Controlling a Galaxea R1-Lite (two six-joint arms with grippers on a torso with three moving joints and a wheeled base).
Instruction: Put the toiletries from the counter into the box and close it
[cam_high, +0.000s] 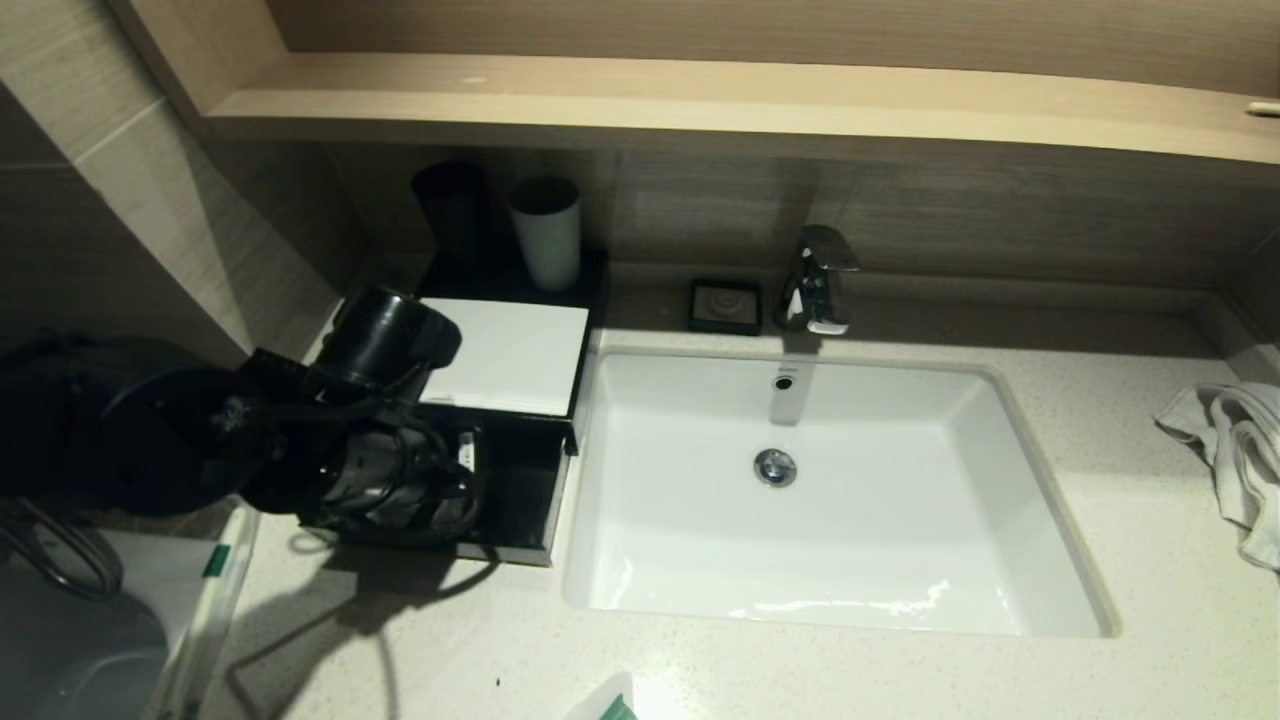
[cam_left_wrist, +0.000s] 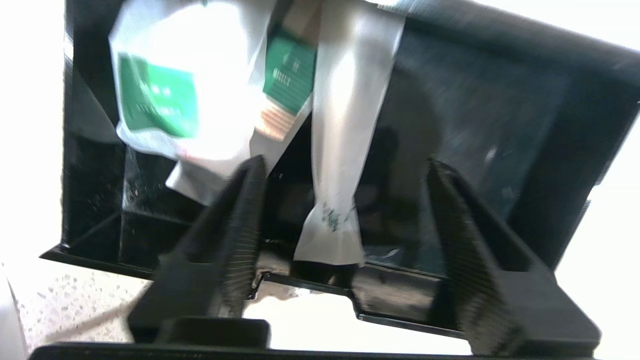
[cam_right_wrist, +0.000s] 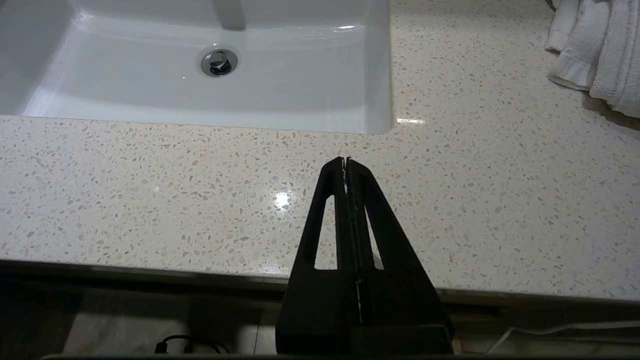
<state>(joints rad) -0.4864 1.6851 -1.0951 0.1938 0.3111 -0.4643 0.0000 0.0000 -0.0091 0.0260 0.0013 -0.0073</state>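
The black box (cam_high: 505, 355) with its white top panel stands left of the sink, its front drawer (cam_high: 525, 500) pulled out. My left arm (cam_high: 385, 470) hangs over the drawer. In the left wrist view my left gripper (cam_left_wrist: 345, 162) is open just above the drawer (cam_left_wrist: 480, 115). A long thin packet (cam_left_wrist: 345, 115) lies loose between the fingers. Two more packets with green labels (cam_left_wrist: 155, 100) (cam_left_wrist: 290, 70) lie in the drawer beside it. Another packet (cam_high: 612, 705) shows on the counter (cam_high: 800, 680) at the near edge. My right gripper (cam_right_wrist: 346, 161) is shut and empty above the counter's front edge (cam_right_wrist: 200, 200).
The white sink basin (cam_high: 830, 500) with its tap (cam_high: 820, 280) fills the middle. A black cup (cam_high: 452, 210) and a white cup (cam_high: 546, 232) stand on the back part of the box. A small black soap dish (cam_high: 725, 305) sits by the tap, a white towel (cam_high: 1235, 450) at the far right. A long whitish packet with a green label (cam_high: 215, 562) lies at the counter's left end.
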